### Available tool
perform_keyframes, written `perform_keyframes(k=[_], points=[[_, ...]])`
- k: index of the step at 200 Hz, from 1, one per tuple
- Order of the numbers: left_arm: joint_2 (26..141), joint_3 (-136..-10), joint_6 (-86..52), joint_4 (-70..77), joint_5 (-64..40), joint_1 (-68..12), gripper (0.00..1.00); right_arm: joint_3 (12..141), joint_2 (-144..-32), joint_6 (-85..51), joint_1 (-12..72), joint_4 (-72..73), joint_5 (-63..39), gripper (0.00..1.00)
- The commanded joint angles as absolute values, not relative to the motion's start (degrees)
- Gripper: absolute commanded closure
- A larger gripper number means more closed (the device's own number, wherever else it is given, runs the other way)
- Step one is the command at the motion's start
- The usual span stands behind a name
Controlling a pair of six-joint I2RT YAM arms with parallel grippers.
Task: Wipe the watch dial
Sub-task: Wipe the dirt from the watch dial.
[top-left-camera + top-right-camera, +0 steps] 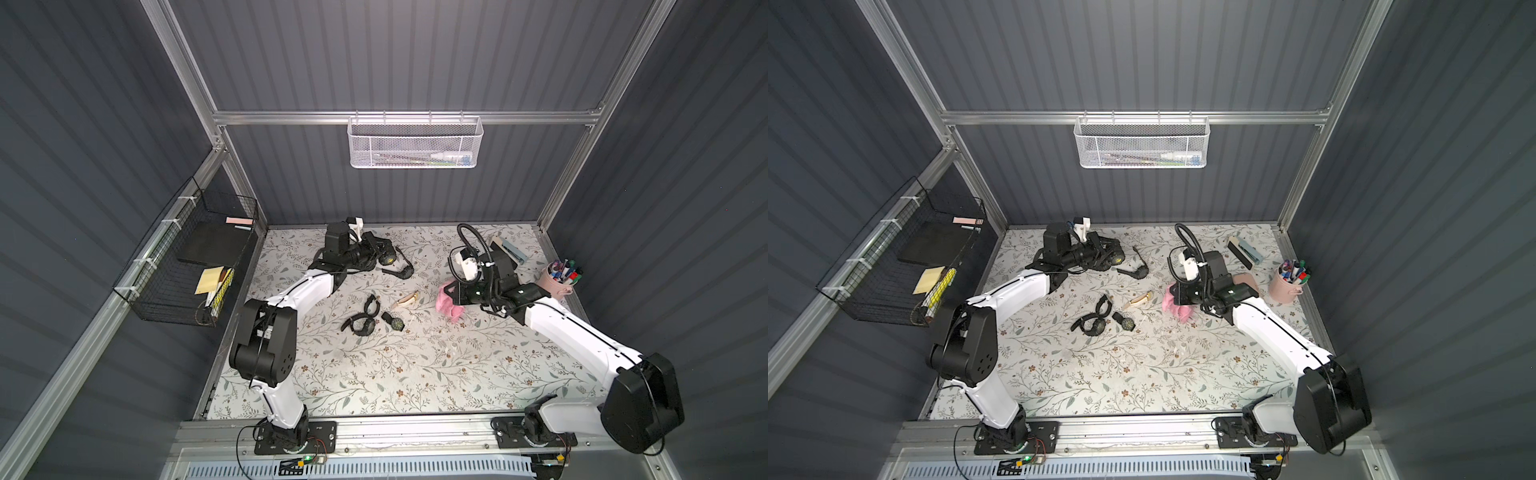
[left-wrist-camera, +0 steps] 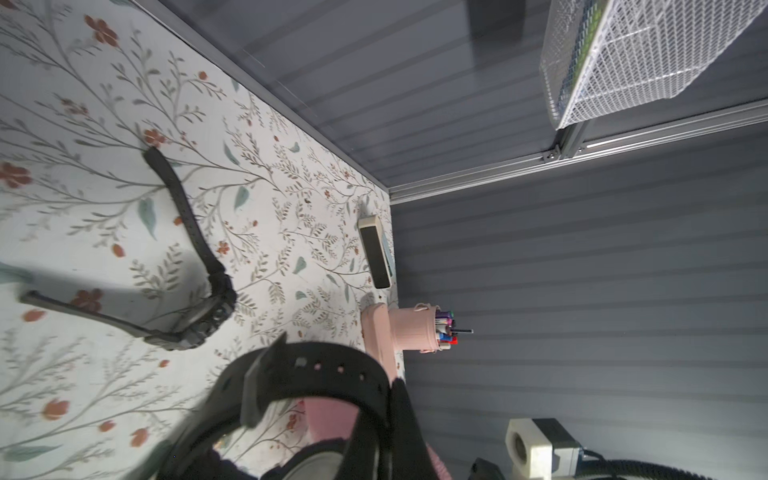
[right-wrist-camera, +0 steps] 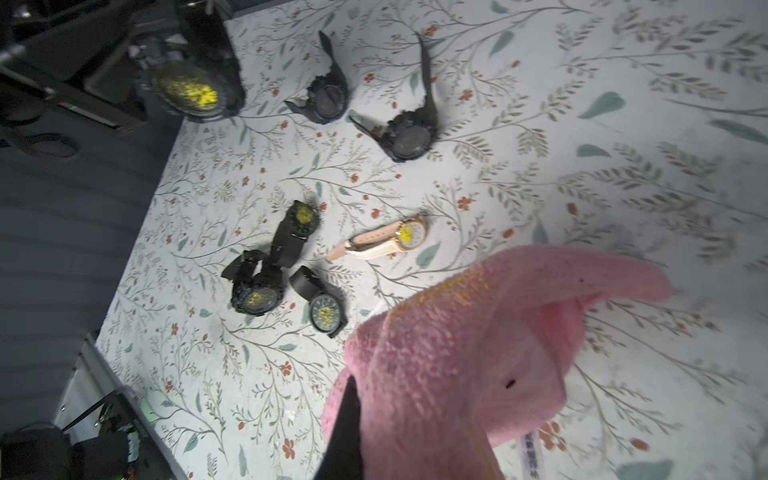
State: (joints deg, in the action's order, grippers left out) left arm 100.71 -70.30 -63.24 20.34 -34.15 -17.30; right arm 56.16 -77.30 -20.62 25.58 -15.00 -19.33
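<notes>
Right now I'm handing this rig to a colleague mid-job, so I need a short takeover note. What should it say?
Left gripper: jaws shut on a black watch, its dial smeared yellow, held at the back of the table.
Right gripper: jaws shut on the pink cloth, apart from that watch.
On the table: three smeared black watches, a smeared pink-strapped watch, and two dark watches showing no yellow.
Done: watch and cloth are both gripped.
Left: bring the cloth to the held dial and wipe it.

Pink cloth [image 3: 478, 353], yellow-dialled black watch [image 3: 187, 89], floral table [image 3: 540, 104]
</notes>
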Motion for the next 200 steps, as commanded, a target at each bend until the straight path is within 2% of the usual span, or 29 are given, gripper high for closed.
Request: perform_keyframes(k=[1,52,143,170,200], points=[[98.20,-68.78,-68.47,27.74,-32.02,-18.66,1.00,58.27,-79.55,-21.89,27.09,-7.08,-23.59,1.00],[97.56,-67.30,-70.93,29.21,-29.98,-20.37,1.00,62.93,-85.12,-23.60,30.70,0.37,-24.65,1.00],[97.38,-67.51,-71.72,30.14,-30.01,-22.47,1.00,69.72,-94.09,-26.55,31.66,9.42,-23.43,1.00],[97.40,-67.76,-71.88,30.19,-30.32,-23.02,1.00,70.56,-95.27,-27.01,31.95,10.18,-20.74,1.00],[97.03,-68.07,-72.09,30.25,-30.59,-23.23,1.00,71.12,-95.59,-27.07,32.07,5.61,-11.33,1.00]])
